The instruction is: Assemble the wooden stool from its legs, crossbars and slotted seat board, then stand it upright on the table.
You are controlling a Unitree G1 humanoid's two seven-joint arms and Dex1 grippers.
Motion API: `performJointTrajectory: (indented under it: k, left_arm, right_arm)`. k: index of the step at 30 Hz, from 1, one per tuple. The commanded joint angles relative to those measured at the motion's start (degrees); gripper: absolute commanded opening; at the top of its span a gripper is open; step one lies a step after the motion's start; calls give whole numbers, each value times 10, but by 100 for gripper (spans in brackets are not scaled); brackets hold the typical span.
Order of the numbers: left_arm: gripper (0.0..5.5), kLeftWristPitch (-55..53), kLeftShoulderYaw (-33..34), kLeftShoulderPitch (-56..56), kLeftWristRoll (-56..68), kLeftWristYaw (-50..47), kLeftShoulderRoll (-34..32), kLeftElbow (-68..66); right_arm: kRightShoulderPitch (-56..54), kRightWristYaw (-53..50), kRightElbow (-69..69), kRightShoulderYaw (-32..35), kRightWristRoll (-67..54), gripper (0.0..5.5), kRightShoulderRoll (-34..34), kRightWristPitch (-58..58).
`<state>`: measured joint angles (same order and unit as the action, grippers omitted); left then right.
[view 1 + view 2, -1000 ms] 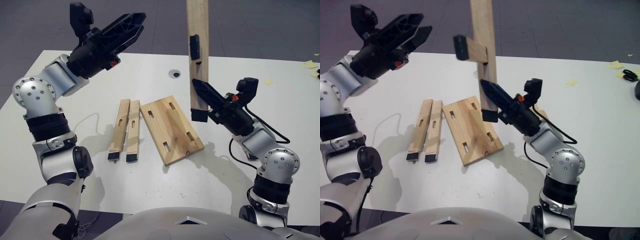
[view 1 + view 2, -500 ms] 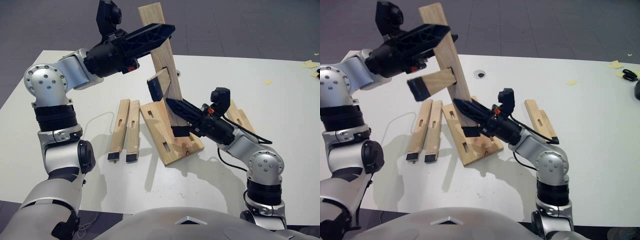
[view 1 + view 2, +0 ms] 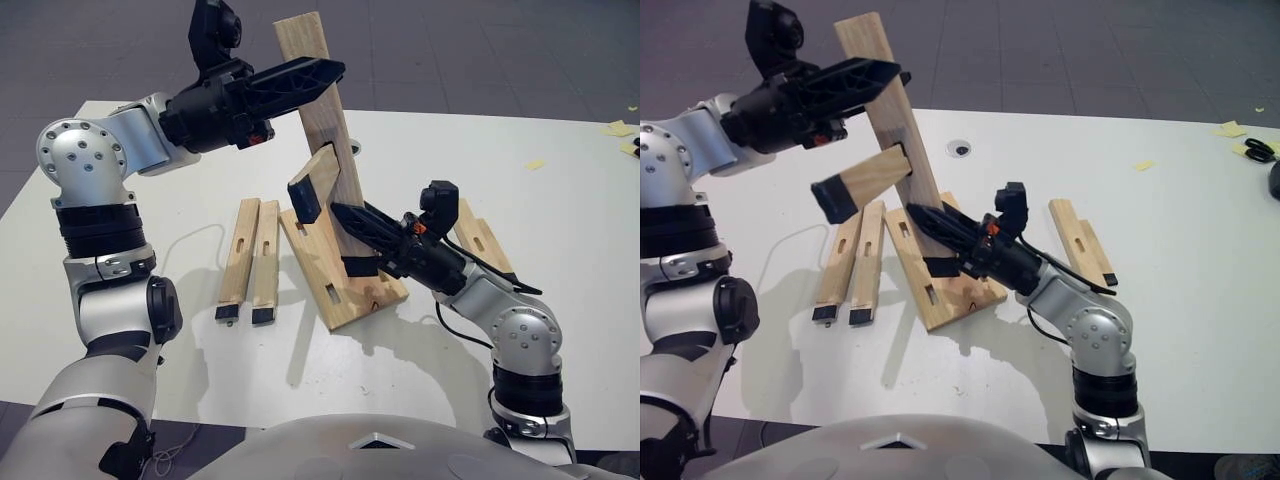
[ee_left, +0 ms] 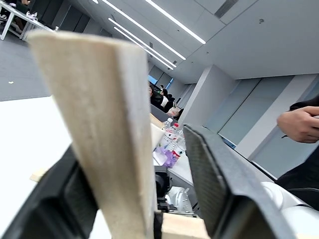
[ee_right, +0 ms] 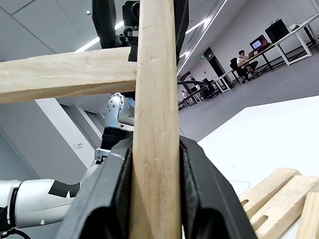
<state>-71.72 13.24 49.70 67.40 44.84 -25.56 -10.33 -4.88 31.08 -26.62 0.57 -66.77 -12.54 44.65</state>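
The right gripper [image 3: 345, 222] pinches the tilted stool leg [image 3: 320, 110] low down, well above the seat board [image 3: 350, 300] lying on the table [image 3: 560, 200]. At 11 o'clock from there, the left gripper [image 3: 330, 75] is spread loosely around the leg's top. The crossbar [image 3: 315, 180] juts toward 8 o'clock.

A small round grommet hole [image 3: 351, 148] sits in the white tabletop [image 3: 560, 120], close to its far edge. Well to the right of the grommet lie a few yellow paper scraps [image 3: 537, 164], the farthest at the tabletop's right edge. Beyond the grommet stretches dark grey tiled floor [image 3: 480, 50].
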Motion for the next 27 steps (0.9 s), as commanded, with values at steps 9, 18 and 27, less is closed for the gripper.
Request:
performJointTrajectory:
  k: [9, 18, 27]
  left_arm:
    - [114, 37, 22, -5, -15, -19, 14, 19]
    - [104, 174, 110, -31, -43, -177, 78, 41]
    - [103, 314, 104, -76, -177, -276, 59, 138]
  right_arm:
    - [2, -9, -6, -7, 32, 105, -6, -26]
    - [37, -61, 1, 41, 59, 242, -10, -59]
    - [75, -188, 50, 59, 267, 400, -79, -87]
